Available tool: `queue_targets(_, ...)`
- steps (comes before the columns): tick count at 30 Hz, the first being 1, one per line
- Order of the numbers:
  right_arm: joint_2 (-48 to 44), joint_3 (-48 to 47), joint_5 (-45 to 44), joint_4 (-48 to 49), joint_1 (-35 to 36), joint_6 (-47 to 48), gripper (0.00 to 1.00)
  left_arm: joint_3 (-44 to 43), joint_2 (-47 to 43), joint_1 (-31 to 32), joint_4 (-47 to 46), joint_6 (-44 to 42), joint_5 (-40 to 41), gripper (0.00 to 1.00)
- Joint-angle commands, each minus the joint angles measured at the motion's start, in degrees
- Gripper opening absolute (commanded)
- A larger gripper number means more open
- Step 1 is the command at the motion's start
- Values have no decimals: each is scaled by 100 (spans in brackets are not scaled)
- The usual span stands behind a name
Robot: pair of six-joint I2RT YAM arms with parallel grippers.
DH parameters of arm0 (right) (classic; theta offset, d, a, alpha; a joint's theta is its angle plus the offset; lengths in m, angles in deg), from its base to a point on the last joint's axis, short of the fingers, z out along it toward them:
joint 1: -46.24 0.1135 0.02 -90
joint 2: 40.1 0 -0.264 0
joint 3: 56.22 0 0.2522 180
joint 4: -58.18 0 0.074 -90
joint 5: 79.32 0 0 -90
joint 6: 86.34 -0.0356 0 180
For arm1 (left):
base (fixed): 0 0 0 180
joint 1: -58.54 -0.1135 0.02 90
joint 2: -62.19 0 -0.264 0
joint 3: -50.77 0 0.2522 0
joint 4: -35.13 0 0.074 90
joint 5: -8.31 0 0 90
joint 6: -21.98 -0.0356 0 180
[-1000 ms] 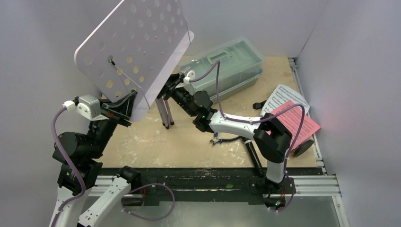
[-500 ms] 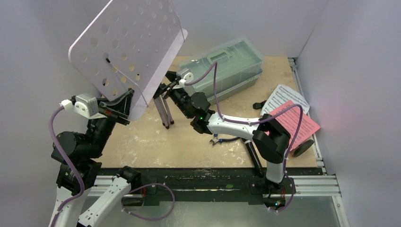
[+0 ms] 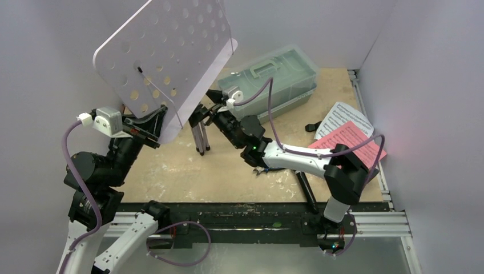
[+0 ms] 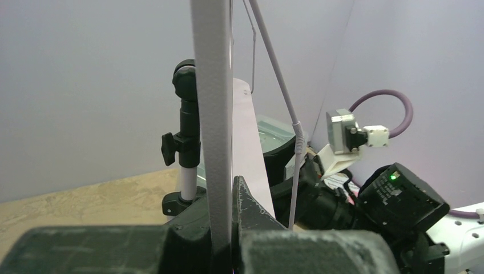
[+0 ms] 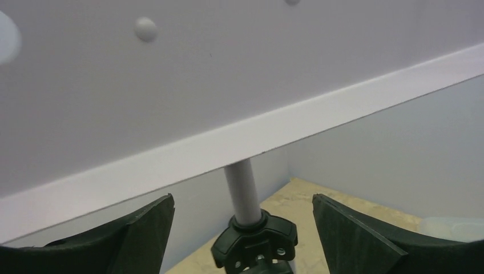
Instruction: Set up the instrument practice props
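Observation:
The pale lilac perforated music stand (image 3: pixel 165 57) stands at the back left, its folded legs (image 3: pixel 200 137) resting on the table. My left gripper (image 3: pixel 153 123) is shut on the lower edge of the stand's plate, and that grey edge (image 4: pixel 212 142) runs up from between the jaws of my left gripper (image 4: pixel 231 228). My right gripper (image 3: pixel 208 111) is open on either side of the stand's pole (image 5: pixel 242 191) and its black hub (image 5: pixel 255 240), touching neither; in the wrist view its gap (image 5: pixel 242 228) is wide. A white sheet (image 3: pixel 342 117) and a pink sheet (image 3: pixel 351 142) lie at the right. The black microphone (image 3: pixel 307 191) lies near the front edge.
A translucent green lidded toolbox (image 3: pixel 274 80) sits at the back, behind my right gripper. Blue-handled pliers (image 3: pixel 263 170) lie under my right forearm. White walls close in the back and both sides. The right arm's elbow (image 3: pixel 347 177) hangs over the pink sheet's near corner.
The right gripper's jaws have spread wider around the pole. The plate swung left, then back to the right with my left gripper. My right elbow has shifted right.

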Motion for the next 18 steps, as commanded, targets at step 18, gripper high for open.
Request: queue_targets(18, 182, 1135, 160, 586, 33, -183, 99, -491, 21, 36, -142, 214, -286, 0)
